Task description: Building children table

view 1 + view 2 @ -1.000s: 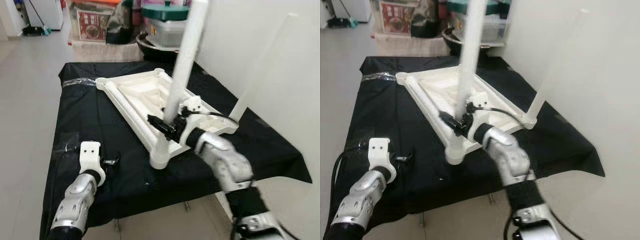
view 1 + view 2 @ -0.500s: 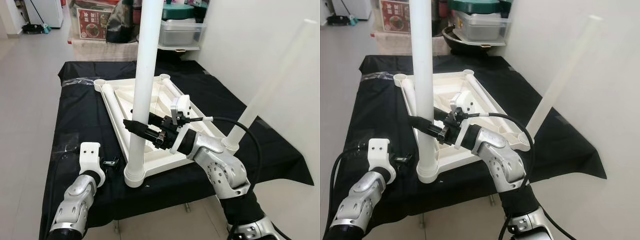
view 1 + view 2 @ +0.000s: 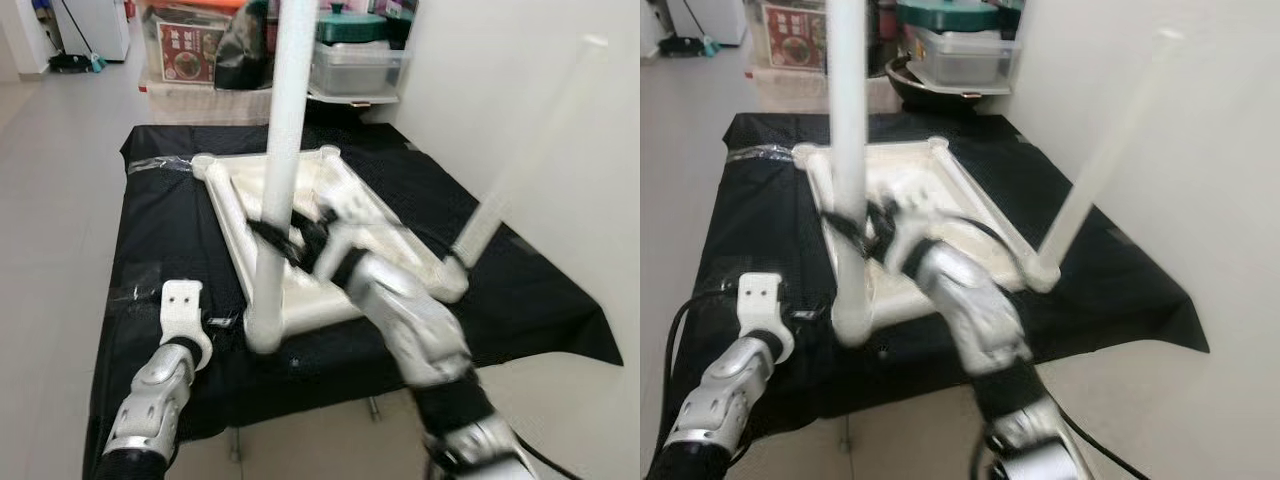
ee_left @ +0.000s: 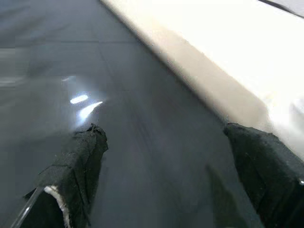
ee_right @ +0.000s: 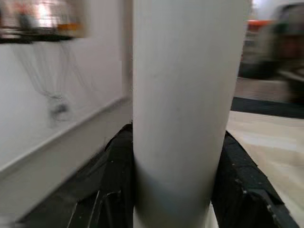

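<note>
A white tabletop lies upside down on the black-covered table. One white leg stands almost upright in the socket at its near left corner. My right gripper is shut on this leg low down; in the right wrist view the leg sits between both black fingers. A second white leg rises slanting from the right corner. My left gripper rests open over the cloth beside the near corner, its fingers wide apart with nothing between them.
Storage boxes and a lidded container stand on another cloth-covered table behind the table. A white wall runs close along the right side. Bare floor lies to the left. The table's front edge is just below the near corner.
My right gripper has swung the held leg from leaning right to almost upright. The tabletop's near corner has slid left with it. The left arm has stayed put.
</note>
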Controlling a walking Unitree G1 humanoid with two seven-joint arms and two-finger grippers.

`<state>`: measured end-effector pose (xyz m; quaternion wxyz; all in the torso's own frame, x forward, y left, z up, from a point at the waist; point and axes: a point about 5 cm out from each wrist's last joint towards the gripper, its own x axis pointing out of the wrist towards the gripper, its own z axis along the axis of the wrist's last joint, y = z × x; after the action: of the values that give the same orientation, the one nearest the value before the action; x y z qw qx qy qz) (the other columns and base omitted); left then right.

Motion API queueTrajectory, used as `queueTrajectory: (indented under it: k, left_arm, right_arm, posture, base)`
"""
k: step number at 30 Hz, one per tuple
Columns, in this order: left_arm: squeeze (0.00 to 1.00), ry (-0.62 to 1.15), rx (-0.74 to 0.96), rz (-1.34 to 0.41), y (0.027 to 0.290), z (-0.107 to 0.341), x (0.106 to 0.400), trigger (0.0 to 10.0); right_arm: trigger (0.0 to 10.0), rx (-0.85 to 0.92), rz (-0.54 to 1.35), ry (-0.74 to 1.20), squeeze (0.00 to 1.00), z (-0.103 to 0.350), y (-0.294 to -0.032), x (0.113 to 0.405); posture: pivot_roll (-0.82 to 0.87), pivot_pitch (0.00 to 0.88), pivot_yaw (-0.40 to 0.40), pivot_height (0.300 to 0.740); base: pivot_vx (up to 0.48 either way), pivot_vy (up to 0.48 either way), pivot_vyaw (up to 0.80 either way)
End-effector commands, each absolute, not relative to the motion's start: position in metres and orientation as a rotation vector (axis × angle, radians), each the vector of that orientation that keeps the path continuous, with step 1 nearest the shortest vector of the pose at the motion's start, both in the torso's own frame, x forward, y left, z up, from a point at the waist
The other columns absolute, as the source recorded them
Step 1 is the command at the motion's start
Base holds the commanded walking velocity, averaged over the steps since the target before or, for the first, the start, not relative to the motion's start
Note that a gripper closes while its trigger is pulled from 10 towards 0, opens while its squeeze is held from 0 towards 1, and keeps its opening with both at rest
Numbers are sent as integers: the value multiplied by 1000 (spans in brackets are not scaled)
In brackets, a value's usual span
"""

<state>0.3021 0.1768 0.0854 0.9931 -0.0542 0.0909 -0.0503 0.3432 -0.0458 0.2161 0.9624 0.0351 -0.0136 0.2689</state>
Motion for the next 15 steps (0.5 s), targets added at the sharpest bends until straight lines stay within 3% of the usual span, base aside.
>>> queueTrajectory:
  k: [1, 5, 6, 8, 9, 13, 14, 15]
  left_arm:
    - [0, 216, -97, -90, 178, 78, 299, 10000]
    - [0, 215, -100, -90, 177, 79, 299, 10000]
    - [0, 216, -98, -92, 178, 79, 299, 10000]
    - [0, 218, -97, -93, 178, 79, 299, 10000]
    - [0, 219, -95, -94, 178, 79, 299, 10000]
    - [0, 218, -94, -95, 179, 79, 300, 10000]
    - [0, 217, -95, -95, 179, 80, 301, 10000]
    - [0, 216, -95, -95, 179, 80, 301, 10000]
  right_arm:
    - [0, -22, 132, 279, 0, 142, -103, 346]
    - [0, 12, 140, 293, 0, 137, -98, 339]
    - [10000, 44, 204, 242, 0, 145, -91, 337]
    - [10000, 64, 246, 203, 0, 151, -86, 335]
    - [10000, 87, 288, 175, 1000, 157, -82, 335]
    - [10000, 115, 354, 137, 1000, 170, -78, 340]
    - [10000, 127, 411, 116, 706, 178, -76, 344]
    - [10000, 152, 526, 70, 0, 191, -73, 345]
  posture:
    - [95, 0, -147, 740]
    - [93, 0, -144, 740]
    - [84, 0, -136, 740]
    - [84, 0, -136, 740]
    - [82, 0, -135, 740]
    - [82, 0, -135, 740]
    - [88, 0, -140, 740]
    - [88, 0, -140, 740]
  base:
    - [0, 0, 0]
    - [0, 0, 0]
    - [0, 0, 0]
    - [0, 0, 0]
    - [0, 0, 0]
    - [0, 0, 0]
    - [0, 0, 0]
    - [0, 0, 0]
